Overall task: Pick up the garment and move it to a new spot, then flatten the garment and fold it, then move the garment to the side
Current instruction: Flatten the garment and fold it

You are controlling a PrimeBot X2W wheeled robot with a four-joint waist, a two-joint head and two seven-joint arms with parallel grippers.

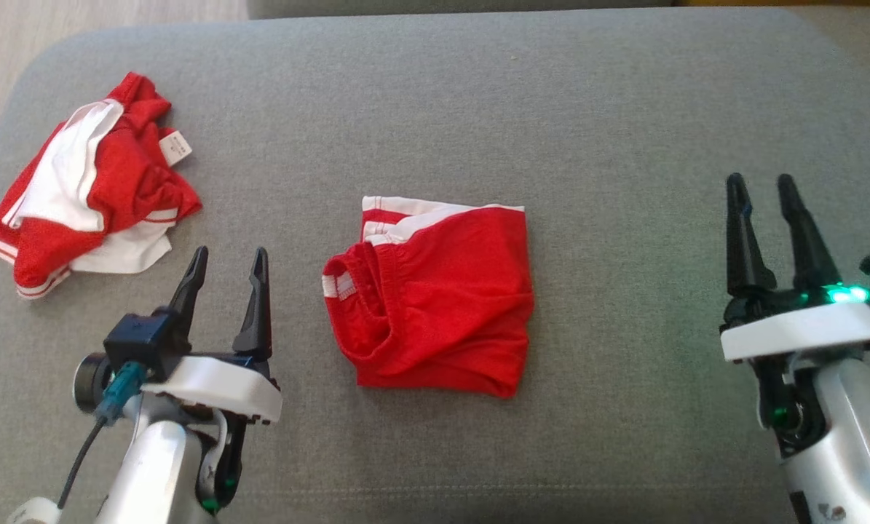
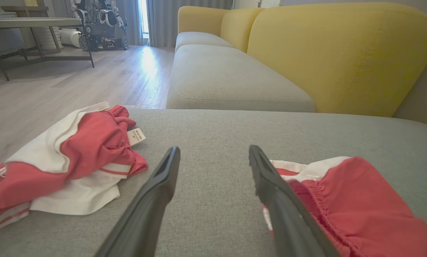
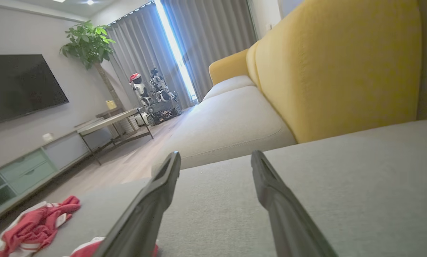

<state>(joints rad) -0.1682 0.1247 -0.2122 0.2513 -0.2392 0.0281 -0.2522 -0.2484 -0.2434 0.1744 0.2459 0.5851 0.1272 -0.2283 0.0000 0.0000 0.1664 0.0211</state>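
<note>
One white tag (image 1: 175,148) on crumpled garment (image 1: 92,189), txt illegible.

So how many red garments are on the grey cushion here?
2. A folded red garment lies at the centre of the cushion; a crumpled red-and-white garment sits near its left edge. The crumpled heap could hide another piece.

The folded garment (image 2: 360,210) runs off the left wrist view's edge; the tag (image 2: 136,136) is illegible.

Grey sofa seat (image 1: 624,109) with yellow backrest (image 2: 342,57); beyond, wooden floor (image 2: 92,82), table (image 2: 31,22), television (image 3: 16,85) and potted plant (image 3: 88,43).
</note>
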